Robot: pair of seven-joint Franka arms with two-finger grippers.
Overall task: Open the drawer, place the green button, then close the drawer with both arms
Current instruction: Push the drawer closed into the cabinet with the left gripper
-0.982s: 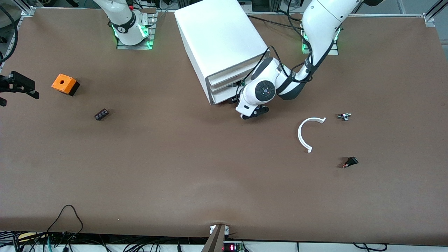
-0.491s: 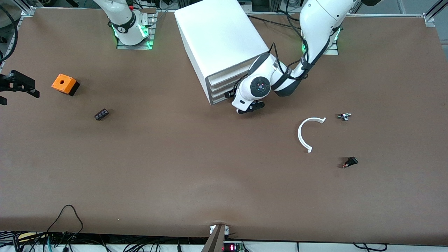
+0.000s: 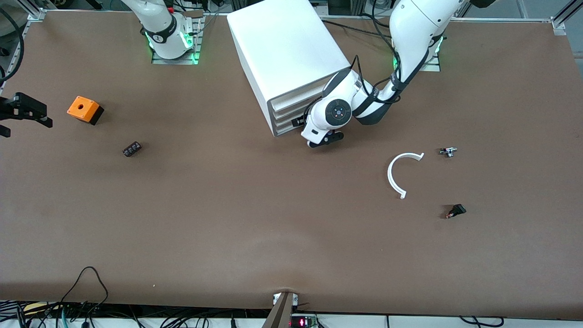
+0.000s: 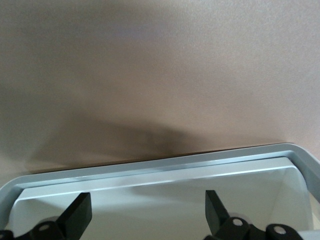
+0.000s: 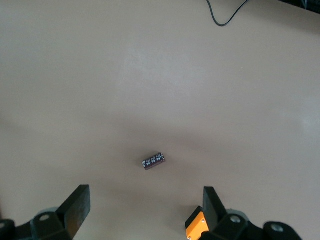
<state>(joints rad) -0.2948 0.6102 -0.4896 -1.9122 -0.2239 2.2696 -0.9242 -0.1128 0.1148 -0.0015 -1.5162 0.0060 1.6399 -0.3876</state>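
The white cabinet point(image 3: 287, 50) stands between the arms' bases, its stacked drawer fronts turned toward the left arm's end. My left gripper point(image 3: 300, 123) is at the front of the lowest drawer point(image 3: 288, 129). In the left wrist view it is open point(image 4: 146, 200), its fingers over the pale inside of the drawer's rim point(image 4: 150, 167), with nothing between them. A tiny piece that I take for the button point(image 3: 448, 151) lies on the table toward the left arm's end, its colours too small to tell. My right gripper point(image 3: 25, 124) waits open point(image 5: 145, 195) at the right arm's end.
An orange cube with a hole point(image 3: 84, 109) point(image 5: 196, 226) sits beside the right gripper. A small black oblong piece point(image 3: 132, 149) point(image 5: 153, 161) lies nearer the front camera. A white curved strip point(image 3: 396, 175) and a black piece with a red tip point(image 3: 455, 211) lie near the button.
The left arm has swung in toward the cabinet and brought its gripper to the lowest drawer's front. The right arm has not moved.
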